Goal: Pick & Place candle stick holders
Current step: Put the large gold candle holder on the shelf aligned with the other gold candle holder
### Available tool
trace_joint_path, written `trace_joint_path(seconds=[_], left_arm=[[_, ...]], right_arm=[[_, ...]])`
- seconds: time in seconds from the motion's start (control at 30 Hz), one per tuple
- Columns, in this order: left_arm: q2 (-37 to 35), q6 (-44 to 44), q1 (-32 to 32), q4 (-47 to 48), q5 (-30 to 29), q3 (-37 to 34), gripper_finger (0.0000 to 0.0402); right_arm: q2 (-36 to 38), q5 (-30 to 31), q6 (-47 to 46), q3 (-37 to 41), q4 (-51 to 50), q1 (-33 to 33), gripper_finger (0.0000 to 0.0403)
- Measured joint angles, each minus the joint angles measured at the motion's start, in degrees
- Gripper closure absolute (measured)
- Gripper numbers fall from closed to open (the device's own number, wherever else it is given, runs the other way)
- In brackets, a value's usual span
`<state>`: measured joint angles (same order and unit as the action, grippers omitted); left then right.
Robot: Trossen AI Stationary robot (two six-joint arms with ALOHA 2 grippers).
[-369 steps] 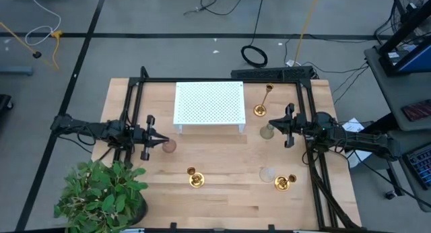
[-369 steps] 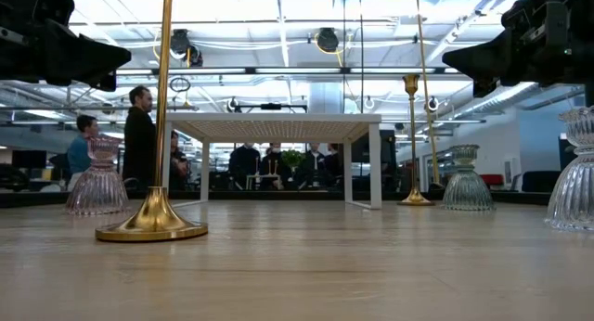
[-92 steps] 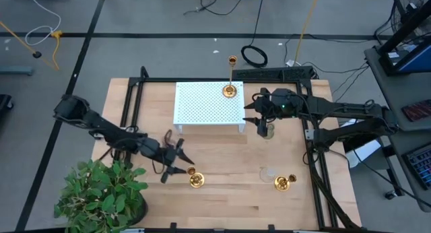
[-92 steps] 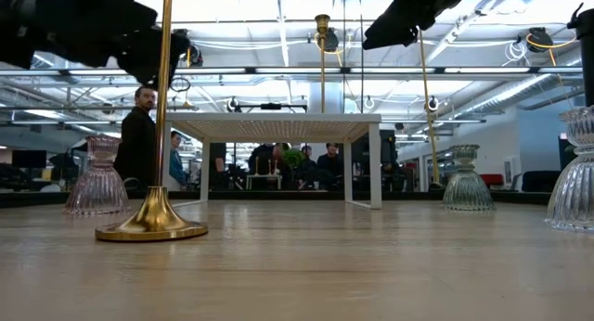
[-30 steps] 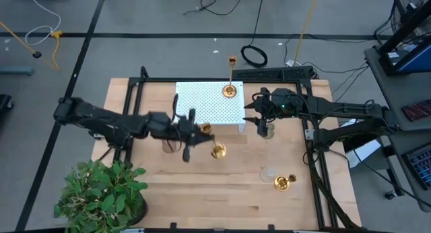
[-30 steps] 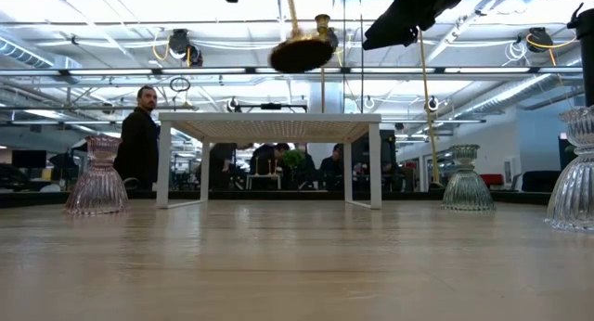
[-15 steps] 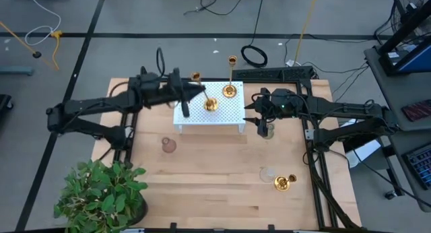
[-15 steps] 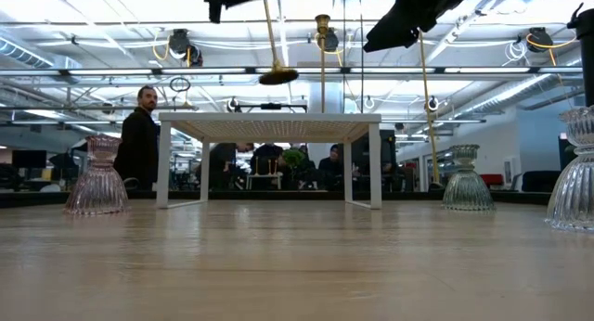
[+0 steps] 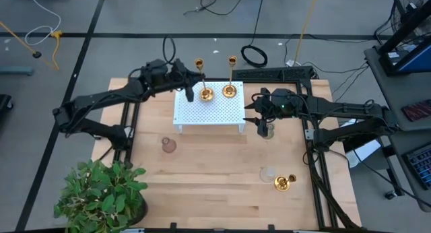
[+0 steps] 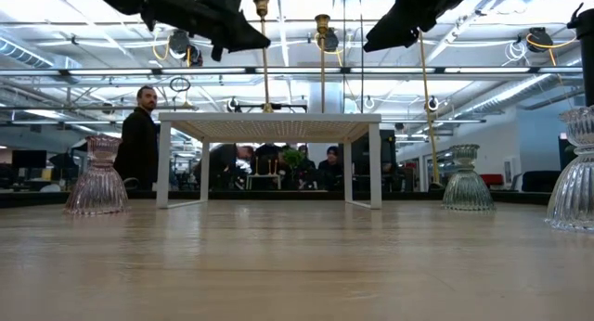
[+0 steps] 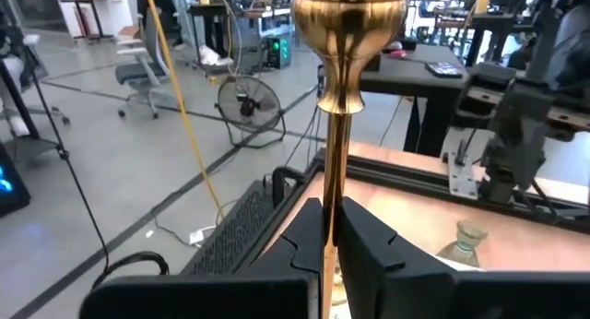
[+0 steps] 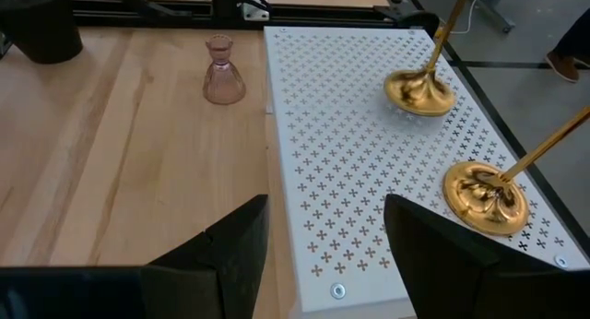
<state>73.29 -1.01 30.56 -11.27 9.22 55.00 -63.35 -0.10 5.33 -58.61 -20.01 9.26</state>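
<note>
My left gripper point(image 9: 191, 90) is shut on a gold candle stick holder point(image 9: 203, 78) over the far left part of the white perforated stand point(image 9: 209, 112). A second gold holder point(image 9: 230, 90) stands on its round base on the stand, to the right of the first. My right gripper point(image 9: 261, 127) hangs open above the greenish glass holder point(image 9: 269, 132), right of the stand. The pink glass holder point(image 9: 168, 145), the clear one point(image 9: 268, 172) and a third gold holder point(image 9: 283, 183) stand on the wooden table. My left gripper pinches the holder's thin stem point(image 11: 329, 213) between its two fingers, below the cup point(image 11: 347, 24). The fingers come about level from the table's left and lie across the stem. The holder stands almost upright. Its round base point(image 12: 419, 90) is at the stand's top; whether they touch I cannot tell.
A potted plant point(image 9: 101, 196) fills the table's near left corner. Black frame rails point(image 9: 131, 105) run along the left and right sides of the table. People stand in the room beyond the far edge point(image 10: 139, 140).
My left gripper has swung from the table's middle toward the far edge, carrying the gold holder over the white stand. The holder has come from tilted to almost upright, and its base has sunk to the stand's top, beside the other gold holder.
</note>
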Motion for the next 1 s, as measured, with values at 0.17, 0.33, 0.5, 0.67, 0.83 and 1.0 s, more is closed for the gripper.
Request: trace_joint_path(seconds=[0.17, 0.33, 0.5, 0.67, 0.83, 1.0], left_arm=[[0.34, -0.45, 0.98, 0.11, 0.01, 0.0, 0.0387], [0.34, -0.45, 1.01, 0.05, -0.03, 0.0, 0.0387], [2.03, -0.46, 0.77, -0.4, -0.13, 0.04, 0.0387], [3.4, -0.64, 1.03, -2.11, -0.27, 0.07, 0.0387], [3.47, -2.08, 1.03, -1.79, -0.25, 0.07, 0.0384], [3.44, -3.18, 1.08, -0.83, -0.92, 0.08, 0.0356]], right_arm=[[0.0, 0.0, 0.08, 0.0, -0.02, 0.0, 0.0195], [0.0, 0.0, 0.11, 0.0, 0.0, 0.0, 0.0195], [0.0, 0.0, 0.1, 0.0, 0.0, 0.0, 0.0195], [0.0, 0.0, -0.05, 0.0, -0.01, 0.0, 0.0195], [0.0, 0.0, 0.0, 0.0, -0.02, 0.0, 0.0195], [0.0, 0.0, 0.04, 0.0, -0.02, 0.0, 0.0195]])
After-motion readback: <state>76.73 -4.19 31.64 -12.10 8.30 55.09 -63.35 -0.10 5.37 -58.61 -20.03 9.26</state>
